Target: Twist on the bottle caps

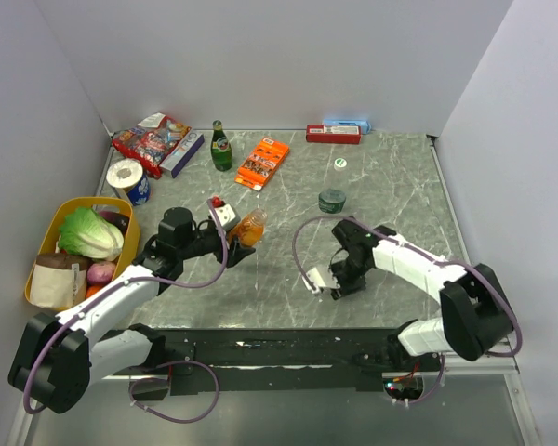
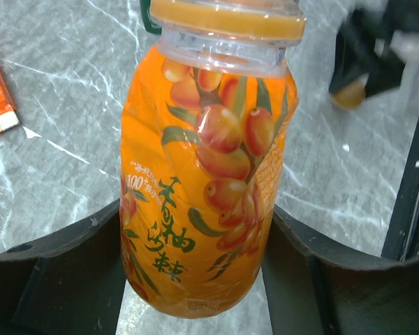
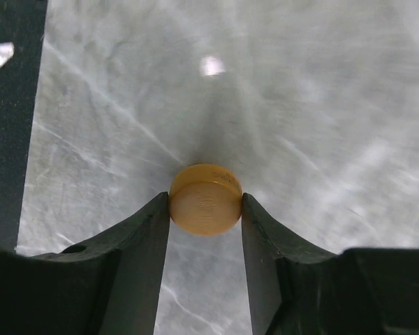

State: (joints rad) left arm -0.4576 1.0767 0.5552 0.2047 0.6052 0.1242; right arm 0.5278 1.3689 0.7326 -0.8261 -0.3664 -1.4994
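While the left tool (image 2: 195,216) clamps the orange bottle (image 2: 209,139), orange cap (image 3: 204,195) pinched between tips of the right tool (image 3: 204,204)

A robot test booth: plain white walls (image 1: 279,56) enclose a marbled table (image 1: 400,218).

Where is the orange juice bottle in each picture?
Top view: left of the middle, the orange bottle in the left claw.
Left wrist: fills the middle, between the claw's fingers.
Right wrist: not there; just the orange cap in the right claw.
Shared landmark: grey marbled table.
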